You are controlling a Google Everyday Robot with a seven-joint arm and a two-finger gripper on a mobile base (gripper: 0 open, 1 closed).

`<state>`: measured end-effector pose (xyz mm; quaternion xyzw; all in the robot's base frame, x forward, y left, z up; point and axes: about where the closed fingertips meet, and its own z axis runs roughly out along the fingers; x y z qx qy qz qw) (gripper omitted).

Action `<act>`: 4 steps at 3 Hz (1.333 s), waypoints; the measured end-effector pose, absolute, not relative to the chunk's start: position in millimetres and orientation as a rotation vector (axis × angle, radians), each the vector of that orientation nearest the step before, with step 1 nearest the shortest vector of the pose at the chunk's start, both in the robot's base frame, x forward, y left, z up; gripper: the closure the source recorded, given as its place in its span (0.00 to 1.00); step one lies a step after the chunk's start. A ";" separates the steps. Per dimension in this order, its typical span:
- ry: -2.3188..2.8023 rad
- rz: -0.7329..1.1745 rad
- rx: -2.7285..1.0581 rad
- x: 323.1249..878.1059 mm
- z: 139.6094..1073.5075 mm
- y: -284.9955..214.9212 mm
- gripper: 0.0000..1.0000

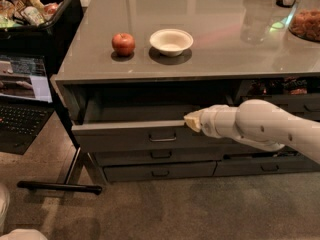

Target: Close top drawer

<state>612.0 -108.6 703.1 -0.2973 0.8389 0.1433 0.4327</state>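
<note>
your pincer [193, 121], spread or not i cannot tell, meets the top drawer [125, 136] high at its rim, so a push may slip over it.

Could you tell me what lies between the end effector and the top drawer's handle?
Camera view: only the top drawer's bare front panel; the end effector is at its upper edge.

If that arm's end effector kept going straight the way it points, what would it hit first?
Probably the top drawer: the end effector sits at the upper edge of its front panel, pointing along it toward the laptop. Depth is unclear, so it may just skim the rim.
</note>
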 end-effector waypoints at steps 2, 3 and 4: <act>2.102 0.348 -0.731 548.1 713.3 -139.5 1.00; 2.173 0.375 -0.751 533.1 693.1 -149.2 1.00; 2.241 0.414 -0.805 544.0 666.8 -138.7 1.00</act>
